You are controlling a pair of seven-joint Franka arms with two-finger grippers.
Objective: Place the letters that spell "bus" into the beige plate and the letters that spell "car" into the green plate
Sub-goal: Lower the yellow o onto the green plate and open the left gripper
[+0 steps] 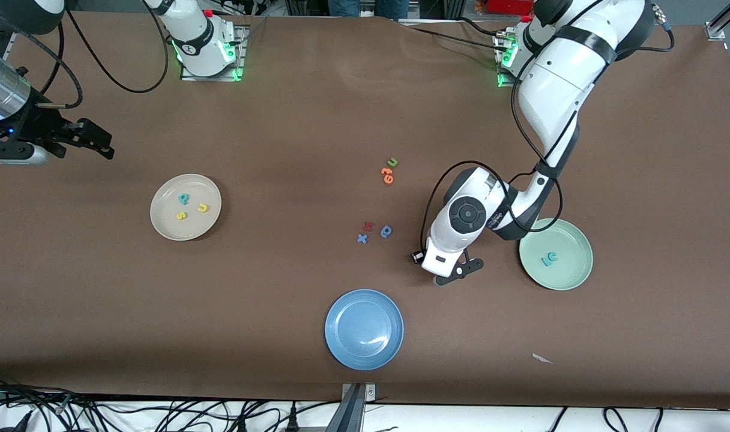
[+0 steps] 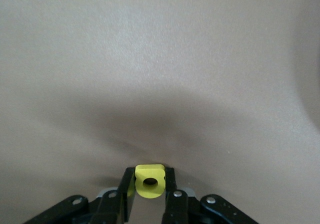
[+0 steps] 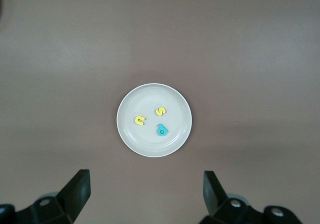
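My left gripper (image 1: 455,276) (image 2: 150,170) is low over the table, beside the green plate (image 1: 572,240) and shut on the yellow "a" (image 2: 141,189). In the green plate lie the teal "c" (image 1: 553,256) and teal "r" (image 1: 545,261). The beige plate (image 1: 164,217) (image 3: 134,103), toward the right arm's end, holds the teal "b" (image 1: 184,198) (image 3: 161,130), yellow "u" (image 1: 203,208) (image 3: 140,120) and yellow "s" (image 1: 181,215) (image 3: 160,111). My right gripper (image 1: 96,141) (image 3: 145,176) waits open and empty, high over the table near the beige plate.
A blue plate (image 1: 364,329) sits near the front edge. Mid-table lie a green "u" (image 1: 392,162), orange letters (image 1: 387,175), a red letter (image 1: 368,226), a dark blue round letter (image 1: 386,231) and a blue "x" (image 1: 362,238). A white scrap (image 1: 542,358) lies near the front edge.
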